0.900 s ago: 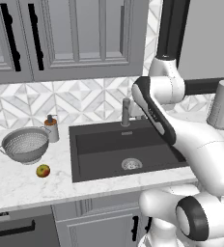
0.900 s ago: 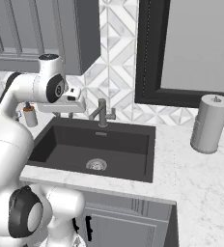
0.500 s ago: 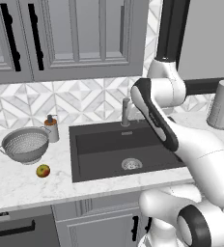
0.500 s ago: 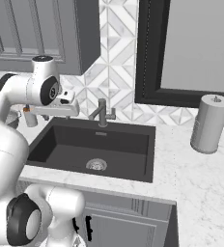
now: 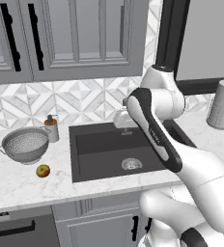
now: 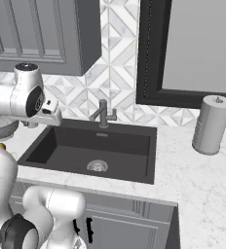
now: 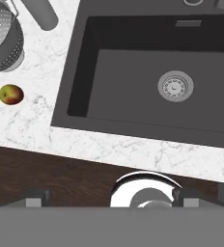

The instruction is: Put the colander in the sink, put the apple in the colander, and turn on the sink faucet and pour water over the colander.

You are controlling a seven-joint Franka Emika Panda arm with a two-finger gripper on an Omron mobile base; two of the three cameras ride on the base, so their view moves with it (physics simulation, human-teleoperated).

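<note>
The colander [image 5: 24, 144] stands on the white marble counter left of the sink [image 5: 92, 159], and its rim shows at the hand view's top left [image 7: 3, 36]. The apple [image 5: 43, 170] lies on the counter just in front of it, also seen small and red-green [image 7: 10, 94]. The dark basin [image 7: 128, 91] holds nothing but its silver drain [image 7: 175, 86]. The faucet [image 6: 103, 114] stands at the sink's back edge. My gripper [image 5: 122, 118] hangs above the sink, looking down, fingertips [image 7: 34, 198] far apart and open, nothing between them.
An orange-topped soap bottle [image 5: 51, 128] stands between the colander and the sink's back left corner. A grey paper towel roll [image 6: 211, 125] stands on the counter to the right. Grey cabinets hang above the counter, and a dark-framed window is up and to the right of the faucet.
The hand has swung lower and toward the sink's left side. The colander, apple and faucet lever have not moved.
</note>
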